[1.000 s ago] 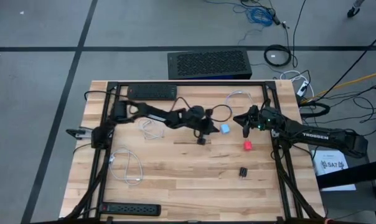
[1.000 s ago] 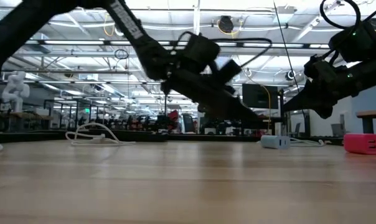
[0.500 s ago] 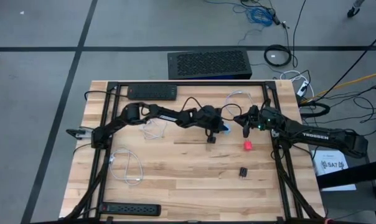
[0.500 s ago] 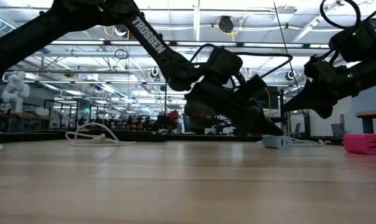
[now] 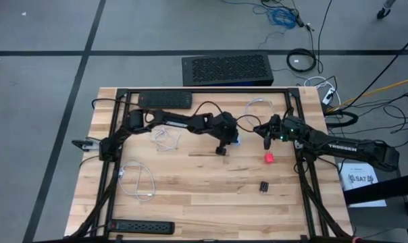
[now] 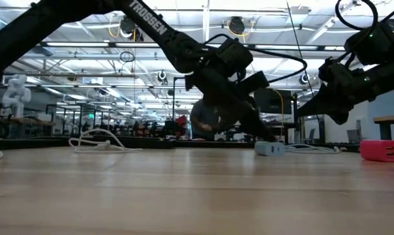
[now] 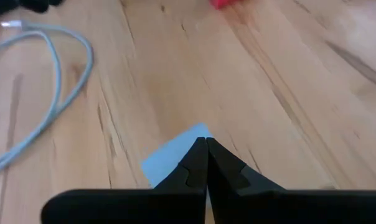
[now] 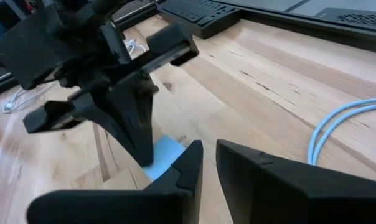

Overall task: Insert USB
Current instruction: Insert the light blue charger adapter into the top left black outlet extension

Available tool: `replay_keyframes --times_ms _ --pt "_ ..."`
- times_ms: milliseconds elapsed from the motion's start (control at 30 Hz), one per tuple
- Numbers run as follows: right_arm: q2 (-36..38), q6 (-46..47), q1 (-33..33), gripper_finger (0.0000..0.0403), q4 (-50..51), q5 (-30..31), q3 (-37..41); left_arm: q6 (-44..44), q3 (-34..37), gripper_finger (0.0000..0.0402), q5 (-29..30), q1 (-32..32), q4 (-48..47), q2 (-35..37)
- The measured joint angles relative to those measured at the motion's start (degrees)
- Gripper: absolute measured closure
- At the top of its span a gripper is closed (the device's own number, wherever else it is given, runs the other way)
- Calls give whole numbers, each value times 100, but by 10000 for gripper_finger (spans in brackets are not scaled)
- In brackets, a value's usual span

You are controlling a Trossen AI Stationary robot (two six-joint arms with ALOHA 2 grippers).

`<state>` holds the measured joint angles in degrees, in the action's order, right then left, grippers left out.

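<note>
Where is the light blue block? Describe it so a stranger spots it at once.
Start at the wooden table and go to its middle, where the left gripper reaches down. The light blue block lies flat on the wood at its shut tips. It is the only pale blue piece; the red block lies apart from it.

Both arms are matte black, built of slim jointed links; the left arm fills the left centre of the overhead frame, a thin black cable looping above its wrist; white TROSSEN lettering marks the right arm at right centre, a small green light near its wrist; each gripper ends in two flat, tapered black fingers.
</note>
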<state>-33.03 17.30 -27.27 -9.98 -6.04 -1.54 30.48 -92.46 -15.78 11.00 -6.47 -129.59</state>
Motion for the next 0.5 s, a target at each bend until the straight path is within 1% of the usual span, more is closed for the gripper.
replay_keyframes --times_ms 167,300,367,433,500 --pt "1 -29 1 365 -10 -28 0 31 51 399 44 90 -572 343" --pt "-2 -151 166 364 -253 -252 0 -15 199 400 41 255 -760 845" --pt "-14 -197 366 363 -345 -271 -74 -76 491 400 -12 340 -769 1135" --pt "-80 -261 603 363 -315 -162 -232 -200 869 400 -58 439 -645 1438" --pt "-208 -345 858 363 -173 51 -483 -446 1367 400 -133 563 -222 1805"
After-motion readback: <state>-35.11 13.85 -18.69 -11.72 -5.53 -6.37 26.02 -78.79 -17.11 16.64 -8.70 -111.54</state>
